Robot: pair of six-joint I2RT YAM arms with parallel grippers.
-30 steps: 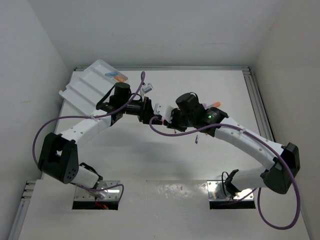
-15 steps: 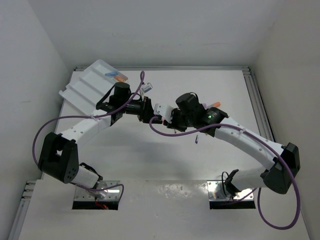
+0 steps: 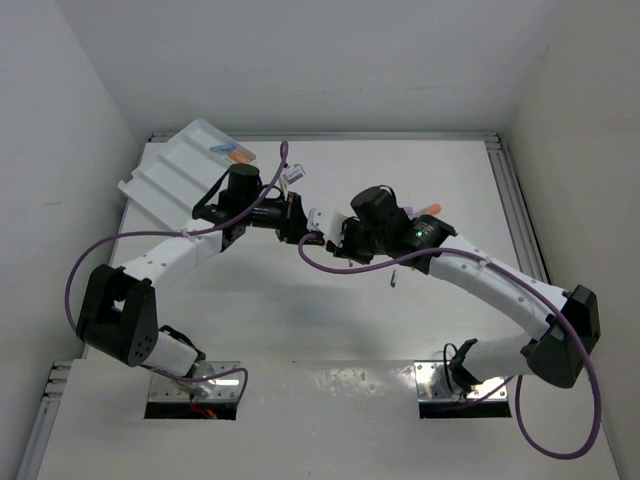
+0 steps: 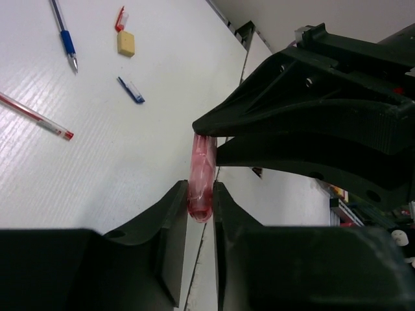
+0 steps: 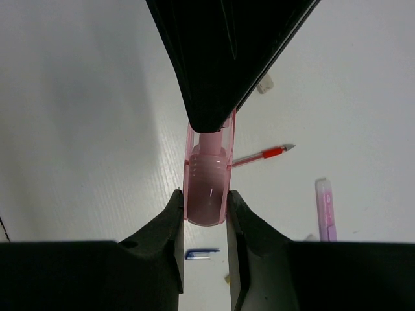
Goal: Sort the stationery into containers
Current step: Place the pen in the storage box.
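Closing the left claw (image 4: 198, 194): narrower than a second ago and now pinching one end of the pink marker (image 4: 202, 165). The marker is hanging in mid-air, right of the white tray (image 3: 165, 175). The right claw (image 5: 204, 197) is gripping the other end. I am judging a handover is underway, with little else differing from then.

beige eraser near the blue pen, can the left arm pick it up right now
Probably not yet: the left tool is closed on the pink marker that the right tool also grips. The beige eraser itself lies uncovered.
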